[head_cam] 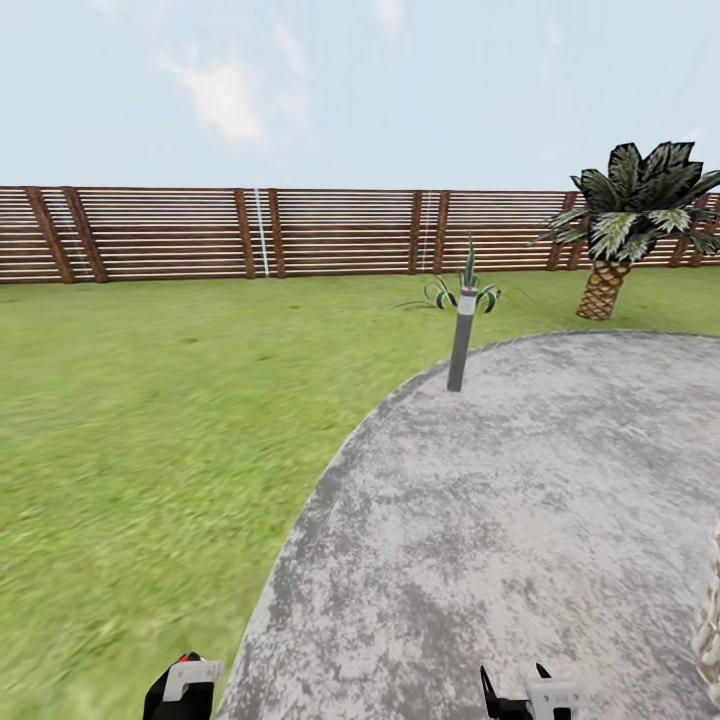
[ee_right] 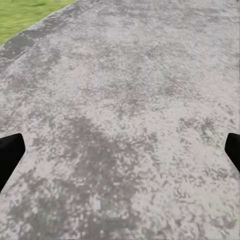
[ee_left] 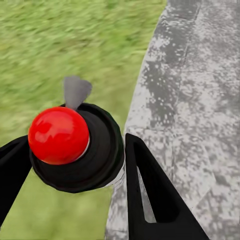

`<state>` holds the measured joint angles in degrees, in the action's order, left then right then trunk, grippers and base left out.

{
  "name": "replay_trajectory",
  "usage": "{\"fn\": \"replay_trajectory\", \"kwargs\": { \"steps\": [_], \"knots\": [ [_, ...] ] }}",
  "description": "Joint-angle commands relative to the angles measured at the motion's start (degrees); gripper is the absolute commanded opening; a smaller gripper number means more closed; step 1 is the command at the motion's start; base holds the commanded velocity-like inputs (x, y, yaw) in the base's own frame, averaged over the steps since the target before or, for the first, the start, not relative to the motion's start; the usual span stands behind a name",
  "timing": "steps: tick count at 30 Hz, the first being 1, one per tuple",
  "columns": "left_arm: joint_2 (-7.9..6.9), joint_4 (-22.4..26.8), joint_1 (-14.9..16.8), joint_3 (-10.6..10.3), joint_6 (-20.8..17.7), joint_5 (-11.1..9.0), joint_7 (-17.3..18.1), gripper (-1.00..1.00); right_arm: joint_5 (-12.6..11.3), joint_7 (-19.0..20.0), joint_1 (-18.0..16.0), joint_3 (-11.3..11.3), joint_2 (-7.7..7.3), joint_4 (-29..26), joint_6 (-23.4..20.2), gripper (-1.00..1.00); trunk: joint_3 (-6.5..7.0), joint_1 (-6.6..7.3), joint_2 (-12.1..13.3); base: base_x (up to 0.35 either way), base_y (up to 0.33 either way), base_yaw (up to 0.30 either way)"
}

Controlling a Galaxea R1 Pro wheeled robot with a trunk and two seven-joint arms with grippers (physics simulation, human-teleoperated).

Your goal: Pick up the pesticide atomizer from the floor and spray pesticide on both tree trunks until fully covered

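Across the upper half of the head view, the garden's brown slatted fence (head_cam: 250, 232) runs from edge to edge under a pale sky, with lawn (head_cam: 150, 420) filling the left and a mottled grey paved area (head_cam: 520, 540) curving through the lower right. A grey bollard (head_cam: 460, 345) stands at the paving's edge near centre frame, a spiky little plant (head_cam: 465, 288) just behind it, and a short palm (head_cam: 630, 225) rises at the upper right. At the bottom edge the left gripper (head_cam: 183, 690) shows a speck of red at its top, and the right gripper (head_cam: 530, 700) peeks up lower right. In the left wrist view, the pesticide atomizer (ee_left: 75, 145) sits between the black fingers (ee_left: 150, 190), centre left of the frame: a dark round body, a glossy red top and a grey nozzle. The fingers are clamped on its body over the seam between grass and paving. It looks small, rigid and probably light; its smooth round body could twist or slip, so a hold low on the dark barrel, clear of the red top and nozzle, seems best. In the right wrist view, only the black tips of the fingers (ee_right: 10, 155) show at the frame's left and right edges, spread wide with nothing between them, above bare paving, with a sliver of grass at the upper left. The head view alone gives the surroundings, while the left wrist view alone makes the grasp plain.
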<state>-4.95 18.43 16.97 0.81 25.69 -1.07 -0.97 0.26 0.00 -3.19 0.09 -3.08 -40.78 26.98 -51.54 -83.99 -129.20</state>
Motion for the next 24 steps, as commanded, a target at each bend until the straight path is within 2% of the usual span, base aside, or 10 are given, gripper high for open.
{"fn": "replay_trajectory", "kwargs": {
  "steps": [1,17,24],
  "knots": [
    [-0.02,0.0,0.0,0.0,0.0,0.0,0.0,-1.0,0.0,0.0,0.0,0.0,0.0,0.0,0.0,1.0,0.0,0.0,0.0,0.339,0.0,0.0],
    [-0.14,0.0,0.0,0.1,-0.2,0.0,0.0,-1.0,0.0,-0.1,0.0,0.0,0.0,0.1,0.0,1.0,0.0,0.0,0.0,0.34,0.0,-0.001],
    [-0.14,-0.1,0.0,0.1,-0.2,0.0,0.0,-1.0,0.0,-0.1,0.0,0.0,0.0,0.2,0.0,1.0,-0.17,0.0,0.0,0.34,0.0,-0.156]
  ]
}}
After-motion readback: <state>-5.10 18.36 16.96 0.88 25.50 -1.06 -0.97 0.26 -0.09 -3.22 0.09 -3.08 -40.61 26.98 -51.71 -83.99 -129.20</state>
